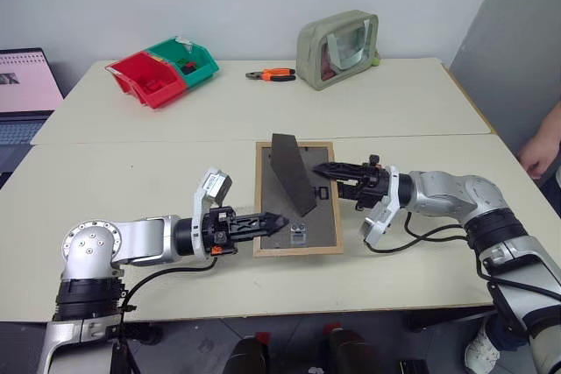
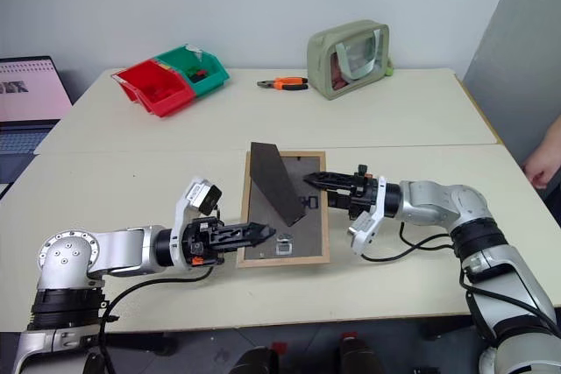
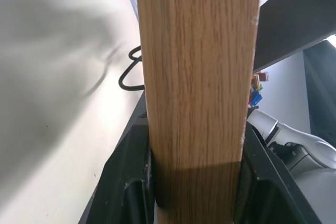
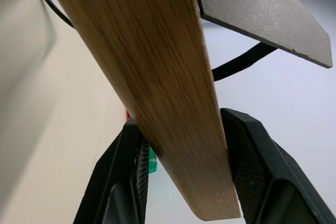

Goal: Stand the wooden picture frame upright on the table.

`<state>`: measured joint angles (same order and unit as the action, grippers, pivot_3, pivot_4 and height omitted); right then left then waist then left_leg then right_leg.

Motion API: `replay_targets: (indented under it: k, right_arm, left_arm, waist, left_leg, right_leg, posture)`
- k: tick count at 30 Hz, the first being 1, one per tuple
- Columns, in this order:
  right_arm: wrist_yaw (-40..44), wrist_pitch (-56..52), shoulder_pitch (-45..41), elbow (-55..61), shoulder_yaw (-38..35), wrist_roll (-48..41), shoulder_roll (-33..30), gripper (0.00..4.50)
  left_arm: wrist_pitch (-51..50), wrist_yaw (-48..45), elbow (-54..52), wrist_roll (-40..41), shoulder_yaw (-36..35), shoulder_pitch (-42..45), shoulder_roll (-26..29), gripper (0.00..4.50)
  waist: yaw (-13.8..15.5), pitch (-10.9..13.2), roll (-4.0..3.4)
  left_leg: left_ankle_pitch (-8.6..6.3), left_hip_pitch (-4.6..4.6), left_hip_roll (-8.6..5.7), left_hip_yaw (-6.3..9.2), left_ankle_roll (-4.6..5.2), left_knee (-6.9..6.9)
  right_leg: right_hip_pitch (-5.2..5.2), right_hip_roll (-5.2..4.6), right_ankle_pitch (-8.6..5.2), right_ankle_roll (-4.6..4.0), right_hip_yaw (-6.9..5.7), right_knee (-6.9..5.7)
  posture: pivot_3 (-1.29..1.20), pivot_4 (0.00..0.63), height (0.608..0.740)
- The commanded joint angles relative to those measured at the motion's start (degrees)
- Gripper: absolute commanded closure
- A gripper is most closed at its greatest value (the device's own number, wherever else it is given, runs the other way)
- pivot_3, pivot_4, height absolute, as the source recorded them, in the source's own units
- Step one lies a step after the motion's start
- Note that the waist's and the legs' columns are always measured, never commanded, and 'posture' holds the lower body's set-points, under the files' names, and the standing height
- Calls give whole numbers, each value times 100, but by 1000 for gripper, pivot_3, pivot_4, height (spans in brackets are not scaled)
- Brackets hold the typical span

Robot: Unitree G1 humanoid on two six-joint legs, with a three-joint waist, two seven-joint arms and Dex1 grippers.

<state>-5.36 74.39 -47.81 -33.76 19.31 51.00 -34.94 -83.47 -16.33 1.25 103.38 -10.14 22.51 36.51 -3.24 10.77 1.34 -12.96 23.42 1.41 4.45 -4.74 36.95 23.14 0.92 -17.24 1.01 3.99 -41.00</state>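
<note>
At opposite edges of the small rectangular light-wood picture frame (image 1: 298,201), the left gripper (image 1: 267,223) pinches a wooden side rail between black fingers and the right gripper is closing on the other. The frame is held back-up in the air above the middle of the pale cream table (image 1: 131,181), its dark easel stand (image 1: 291,172) swung up. By the look of it, the stand is deployed; raising and setting the frame upright remains.

Bare tabletop (image 1: 131,181) surrounds the wooden picture frame (image 1: 298,250); its raised back stand (image 1: 292,172) blocks passage between both claws.
</note>
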Motion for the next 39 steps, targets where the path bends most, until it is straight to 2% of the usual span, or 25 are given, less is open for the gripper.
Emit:
replay_targets:
  k: [1, 4, 9, 13, 16, 19, 22, 24, 26, 29, 33, 39]
  right_arm:
    - [-200, 81, -99, 248, -103, -259, 77, 2798]
    - [-156, 96, -77, 218, -100, -358, 49, 3183]
    - [-19, 125, -32, 62, -51, -645, 22, 3189]
    - [504, -155, -6, -429, 103, -1512, 113, 3189]
    - [1340, -620, -57, -883, 279, -2390, 314, 3189]
    - [2798, -1628, -113, -1239, 274, -3577, 710, 3189]
    - [4479, -3364, -467, -1434, -139, -4948, 1433, 3189]
    - [5357, -4693, -759, -1610, -511, -5706, 1891, 3189]
    - [5861, -5738, -1038, -1851, -831, -6169, 2264, 3189]
    - [6662, -7056, -1408, -2245, -1232, -6683, 2749, 3189]
    - [6825, -7729, -1770, -3023, -1557, -6720, 3127, 3189]
    - [6539, -7588, -1742, -3664, -1530, -6207, 3275, 3189]
  left_arm:
    - [312, 118, -331, 387, 200, -46, 148, 2511]
    - [503, 145, -352, 555, 256, -146, 284, 1900]
    - [869, 252, -345, 719, 214, -185, 517, 800]
    - [1396, 449, -311, 934, -482, -320, 1018, 20]
    - [1521, 199, -749, 380, -1149, -695, 1515, 0]
    - [1722, 234, -1219, 91, -1605, -1146, 1719, 0]
    - [2076, 226, -2316, -1268, -1867, -1975, 1771, 0]
    - [2674, 189, -2836, -2428, -1777, -2249, 1703, 0]
    - [3342, 154, -3124, -3524, -1592, -2344, 1592, 0]
    - [4048, 147, -3266, -4452, -1448, -2353, 1217, 0]
    - [4557, -220, -3274, -5287, -1293, -2536, 1082, 0]
    - [4523, -520, -3256, -5431, -1324, -2594, 921, 0]
  waist:
    - [0, 0, 0]
    - [-1, 0, 0]
    - [0, 0, 0]
    - [-13, 0, 1]
    - [-50, 0, 1]
    - [-60, -1, 1]
    - [-74, -1, 2]
    - [-80, 1, 0]
    - [-31, 3, -3]
    - [9, 3, -4]
    - [34, 3, -4]
    - [36, 3, -3]
  left_leg:
    - [-1, 0, 0, -1, 1, 0]
    - [-1, 0, 1, -1, 1, 0]
    - [-6, -2, 0, -1, 10, 0]
    - [-7, -2, 2, -3, 12, 0]
    - [-7, -4, 5, -5, 13, -2]
    - [-8, -8, 12, -5, 13, -5]
    - [-8, -11, 19, -3, 13, -4]
    - [-7, -15, 18, -3, 13, -8]
    - [-7, -14, 21, 6, 12, -7]
    - [-6, -24, 15, 2, 10, -14]
    - [-7, -33, 9, -7, 12, -25]
    - [-8, -33, 7, -17, 13, -26]
  right_leg:
    - [0, 0, 0, 0, 1, 0]
    - [0, 0, 0, 0, 2, 0]
    - [0, 0, 0, 0, 1, -1]
    - [-1, 0, 0, -1, 3, 0]
    - [-1, 2, 0, -3, 5, 0]
    - [-6, 1, -1, -4, 6, 3]
    - [-13, -3, -1, -4, 7, 5]
    - [-14, -2, -1, -4, 6, 3]
    - [-14, 0, -1, -5, 1, 2]
    - [-20, 4, 3, -15, -5, 6]
    - [-29, 4, 2, -15, -10, 17]
    - [-26, 4, 2, -14, -6, 21]
  posture:
    - [0, 150, 740]
    - [0, 150, 740]
    - [0, 150, 740]
    - [0, 150, 740]
    - [0, 150, 740]
    - [0, 150, 740]
    - [0, 150, 740]
    - [0, 150, 740]
    - [0, 150, 740]
    - [0, 150, 740]
    - [0, 150, 740]
    - [0, 150, 740]
